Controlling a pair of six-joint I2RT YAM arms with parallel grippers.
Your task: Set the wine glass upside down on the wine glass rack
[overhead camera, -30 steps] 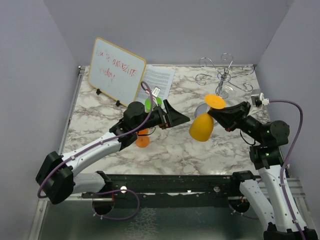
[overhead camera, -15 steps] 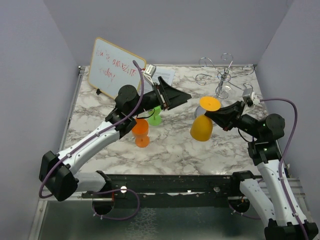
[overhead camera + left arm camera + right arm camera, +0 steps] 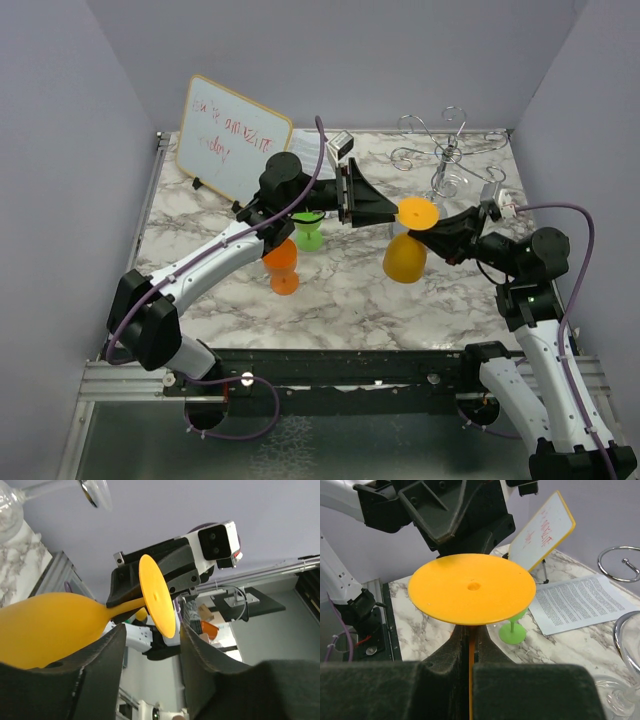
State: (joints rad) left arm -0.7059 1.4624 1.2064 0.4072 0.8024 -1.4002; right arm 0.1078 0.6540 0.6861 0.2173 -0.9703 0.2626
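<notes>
A yellow-orange wine glass [image 3: 404,258] hangs over the table's middle with its bowl down and its round foot [image 3: 418,211] up. My right gripper [image 3: 430,233] is shut on its thin stem [image 3: 471,670], just under the foot [image 3: 470,587]. My left gripper [image 3: 393,212] reaches in from the left, level with the foot. Its jaws are open, and the foot's lower rim [image 3: 165,625] sits in the gap without touching either finger. The chrome wine glass rack [image 3: 447,160] stands at the back right, its curled wire arms [image 3: 619,562] spread out.
A green wine glass [image 3: 308,232] and an orange one [image 3: 283,265] stand under my left arm. A whiteboard [image 3: 232,140] leans at the back left beside a printed sheet [image 3: 580,602]. A clear glass [image 3: 10,505] is near the rack's base.
My left arm has risen and moved slightly right to the glass's foot, and its jaws have narrowed. The right gripper and glass have shifted slightly.
</notes>
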